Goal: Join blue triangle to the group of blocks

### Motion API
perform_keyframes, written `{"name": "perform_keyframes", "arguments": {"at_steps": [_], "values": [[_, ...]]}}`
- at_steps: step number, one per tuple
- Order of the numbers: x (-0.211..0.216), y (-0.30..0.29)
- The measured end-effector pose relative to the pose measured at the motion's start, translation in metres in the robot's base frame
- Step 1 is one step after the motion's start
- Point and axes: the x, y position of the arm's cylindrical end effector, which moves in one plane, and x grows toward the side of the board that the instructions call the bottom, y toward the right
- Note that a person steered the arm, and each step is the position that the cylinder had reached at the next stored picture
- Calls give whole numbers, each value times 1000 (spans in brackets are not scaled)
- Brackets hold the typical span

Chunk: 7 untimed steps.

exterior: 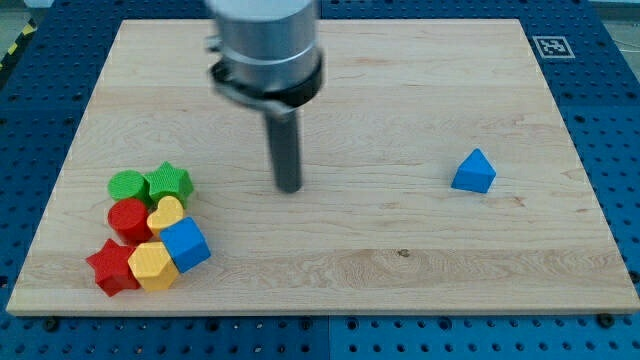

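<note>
In the camera view, my tip [289, 188] rests on the wooden board [400, 60] a little left of centre. I have no fingers to close or release here, only the bare rod. The blue triangle [474, 171] sits alone at the right of the frame, well apart from my tip and further still from the group.

The group huddles at the lower left: a green round block [127, 184] and green star [168, 182] on top, a red round block [128, 218] and yellow heart [166, 214] below them, then a red star [112, 267], a yellow hexagon [151, 264] and a blue cube [185, 244].

My tip stands between triangle and group, on the wrong side for pushing. I judge I must circle to the triangle's right first. If I clip it on the way round, it could skid toward the right edge. An off-centre push over such a long run would likely spin it off line, and arriving too hard might scatter the cluster.

The board is pale, smooth wood lying on a blue perforated table [610, 120], with a printed marker tag [551, 45] at the upper right.
</note>
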Motion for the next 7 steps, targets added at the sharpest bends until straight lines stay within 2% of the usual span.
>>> {"name": "perform_keyframes", "arguments": {"at_steps": [1, 2, 3, 4, 5, 7], "values": [[-41, 74], [-61, 164], [-59, 258], [-23, 326], [32, 318], [26, 157]]}}
